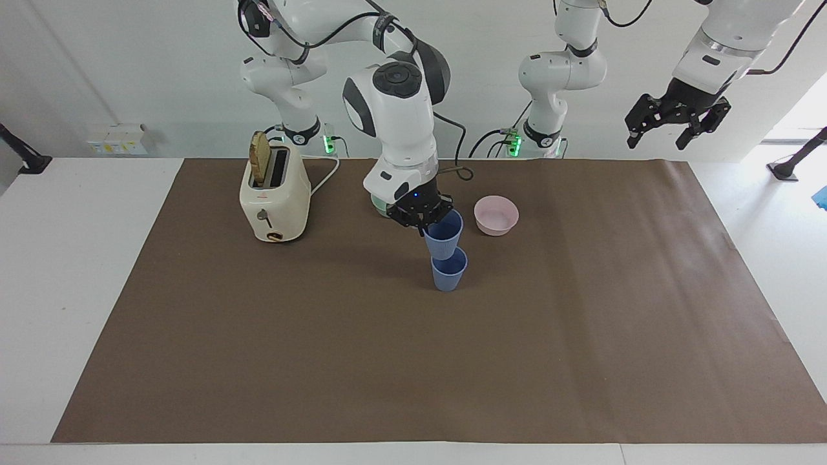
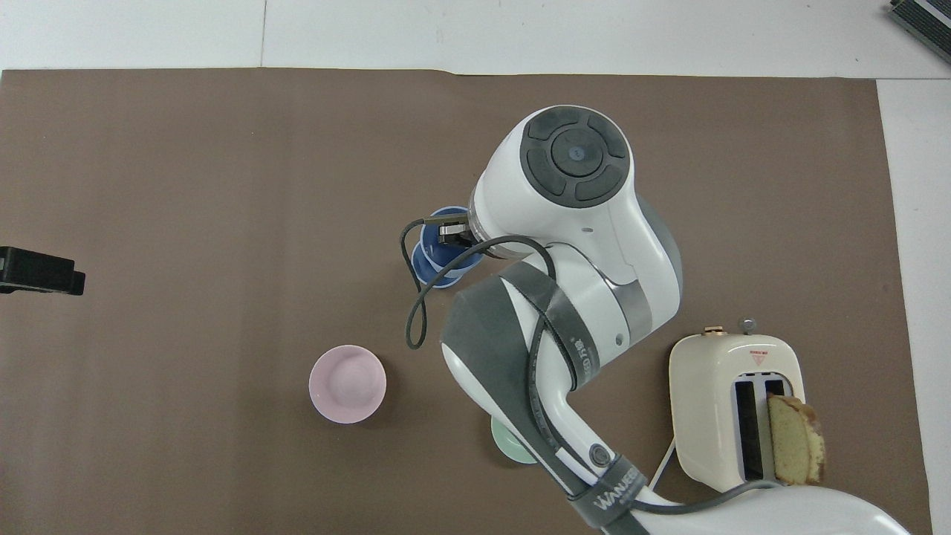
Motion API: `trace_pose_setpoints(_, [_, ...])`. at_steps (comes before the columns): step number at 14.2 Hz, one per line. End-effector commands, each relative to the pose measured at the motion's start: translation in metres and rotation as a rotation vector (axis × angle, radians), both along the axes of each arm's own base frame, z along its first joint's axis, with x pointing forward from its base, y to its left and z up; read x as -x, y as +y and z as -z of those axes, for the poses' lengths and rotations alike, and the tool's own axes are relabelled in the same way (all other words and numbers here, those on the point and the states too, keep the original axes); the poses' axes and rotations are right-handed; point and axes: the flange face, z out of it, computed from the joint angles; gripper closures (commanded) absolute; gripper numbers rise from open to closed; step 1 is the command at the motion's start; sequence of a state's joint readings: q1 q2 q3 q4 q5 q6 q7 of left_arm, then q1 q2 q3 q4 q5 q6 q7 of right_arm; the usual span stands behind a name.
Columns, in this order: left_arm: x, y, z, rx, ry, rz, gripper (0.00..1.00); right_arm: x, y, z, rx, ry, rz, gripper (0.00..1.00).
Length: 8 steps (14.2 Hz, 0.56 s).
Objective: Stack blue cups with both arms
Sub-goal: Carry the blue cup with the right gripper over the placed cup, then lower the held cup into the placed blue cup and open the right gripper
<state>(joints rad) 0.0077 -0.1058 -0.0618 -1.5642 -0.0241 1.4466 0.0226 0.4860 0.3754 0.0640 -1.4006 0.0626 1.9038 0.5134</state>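
Observation:
One blue cup [image 1: 449,272] stands upright in the middle of the brown mat. My right gripper [image 1: 423,223] is shut on the rim of the second blue cup [image 1: 444,234] and holds it slightly tilted right over the standing one, its base at that cup's mouth. I cannot tell whether the two touch. In the overhead view the held cup [image 2: 443,241] covers most of the standing cup [image 2: 437,280], and the right gripper [image 2: 449,232] grips its rim. My left gripper [image 1: 659,137] waits, open and empty, high over the left arm's end of the table.
A pink bowl [image 1: 496,215] sits beside the cups, slightly nearer to the robots. The mint-green bowl [image 2: 513,449] is mostly hidden under the right arm. A cream toaster [image 1: 274,197] with a bread slice stands toward the right arm's end.

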Motion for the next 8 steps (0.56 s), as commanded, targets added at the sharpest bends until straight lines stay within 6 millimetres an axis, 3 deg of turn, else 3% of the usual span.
trace_pose_setpoints(1, [0.002, 0.002, -0.002, -0.007, 0.009, 0.001, 0.0, -0.007, 0.003, 0.001, -0.035, -0.03, 0.005, 1.0])
trace_pose_setpoints(8, [0.002, 0.002, -0.003, -0.007, 0.008, 0.001, 0.0, -0.007, 0.007, 0.03, -0.018, -0.006, -0.031, 1.0])
